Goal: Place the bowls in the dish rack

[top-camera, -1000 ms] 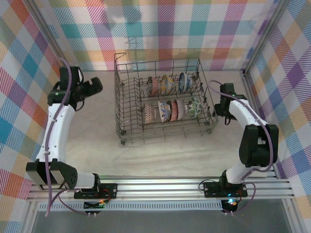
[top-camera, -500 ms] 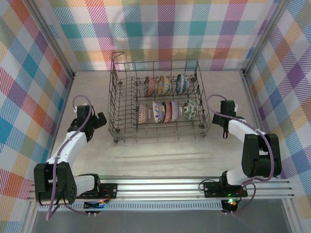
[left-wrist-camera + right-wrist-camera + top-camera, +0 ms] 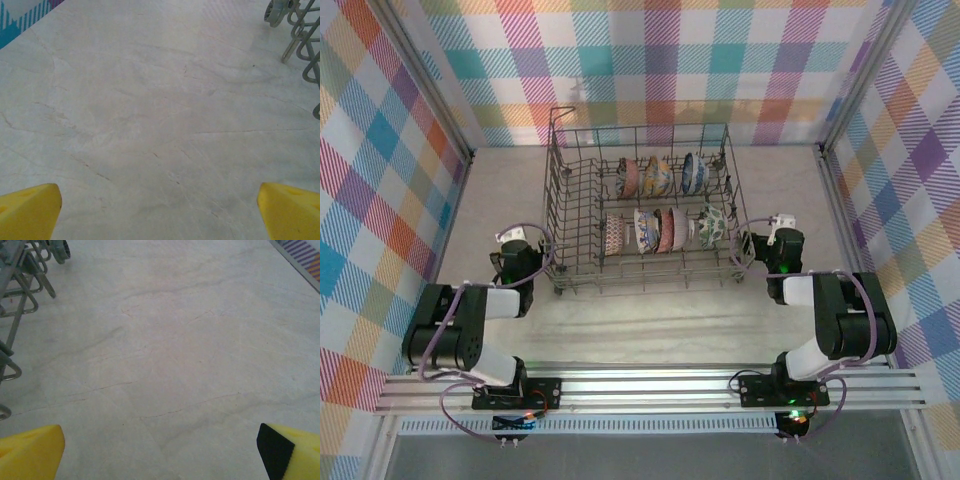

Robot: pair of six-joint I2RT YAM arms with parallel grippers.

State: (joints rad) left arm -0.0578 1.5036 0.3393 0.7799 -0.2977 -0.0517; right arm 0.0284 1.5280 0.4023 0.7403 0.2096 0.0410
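Observation:
The grey wire dish rack (image 3: 582, 215) stands mid-table with several patterned bowls on edge in its right half. Three bowls (image 3: 658, 175) make the back row and several bowls (image 3: 645, 230) the front row. My left gripper (image 3: 516, 245) rests low by the rack's left front corner. It is open, its yellow fingertips (image 3: 30, 212) set wide over bare table. My right gripper (image 3: 779, 235) sits low by the rack's right side, open too, with nothing between its fingertips (image 3: 30, 450). The rack's wire feet show in the left wrist view (image 3: 300, 40) and in the right wrist view (image 3: 22, 285).
Plaid walls (image 3: 380, 150) close in the table on three sides. An aluminium rail (image 3: 650, 385) runs along the near edge by the arm bases. Bare pale tabletop (image 3: 650, 320) lies between the rack and the rail.
The left arm has folded back and down toward its base. The left gripper came down to beside the rack's front corner. The bowls have stayed in the rack.

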